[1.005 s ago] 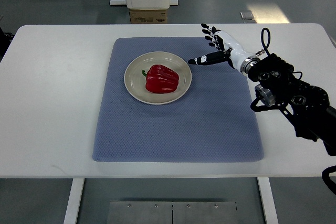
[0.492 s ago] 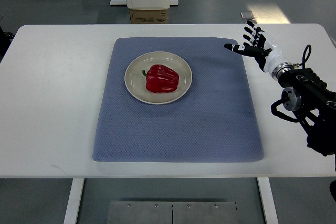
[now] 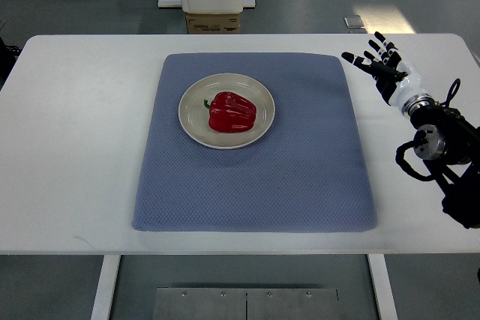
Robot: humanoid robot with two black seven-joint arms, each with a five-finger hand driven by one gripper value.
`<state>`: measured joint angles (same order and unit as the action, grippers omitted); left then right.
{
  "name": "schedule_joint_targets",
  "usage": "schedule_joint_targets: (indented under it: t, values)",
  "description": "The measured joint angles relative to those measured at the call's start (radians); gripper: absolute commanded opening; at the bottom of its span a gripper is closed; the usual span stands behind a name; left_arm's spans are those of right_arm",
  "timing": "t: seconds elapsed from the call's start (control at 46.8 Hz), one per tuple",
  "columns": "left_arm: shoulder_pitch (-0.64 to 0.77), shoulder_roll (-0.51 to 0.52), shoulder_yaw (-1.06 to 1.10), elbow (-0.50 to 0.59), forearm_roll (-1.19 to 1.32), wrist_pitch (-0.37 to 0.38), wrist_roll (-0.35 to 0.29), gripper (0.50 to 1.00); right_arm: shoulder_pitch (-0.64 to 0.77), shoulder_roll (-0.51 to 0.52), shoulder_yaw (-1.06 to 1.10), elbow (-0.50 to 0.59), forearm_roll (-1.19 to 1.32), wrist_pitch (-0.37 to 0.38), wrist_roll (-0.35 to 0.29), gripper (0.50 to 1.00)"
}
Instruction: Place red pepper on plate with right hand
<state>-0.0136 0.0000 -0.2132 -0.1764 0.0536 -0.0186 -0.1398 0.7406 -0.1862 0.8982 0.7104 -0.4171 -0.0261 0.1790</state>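
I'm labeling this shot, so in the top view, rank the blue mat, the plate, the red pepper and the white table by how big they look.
1. white table
2. blue mat
3. plate
4. red pepper

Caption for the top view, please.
Red pepper rests on the plate; open right hand hovers off the mat.

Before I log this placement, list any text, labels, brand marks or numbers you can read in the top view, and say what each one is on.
No text can be read in the top view.
Cardboard box behind the table: dark print on its face, too small and blurred to read.
Red pepper, plate, blue mat, table and right hand: no markings visible.
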Motion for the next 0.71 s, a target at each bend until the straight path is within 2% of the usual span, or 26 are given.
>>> schedule_joint_targets:
  t: [0.15, 0.706]
  values:
    - [0.0, 0.0, 0.0, 0.0, 0.0, 0.0, 0.0, 1.0, -0.031, 0.038, 0.076, 0.0, 0.0, 0.0, 0.02, 1.0]
    - [0.0, 0.0, 0.0, 0.0, 0.0, 0.0, 0.0, 1.0, -0.087, 0.123, 0.238, 0.0, 0.0, 0.0, 0.02, 1.0]
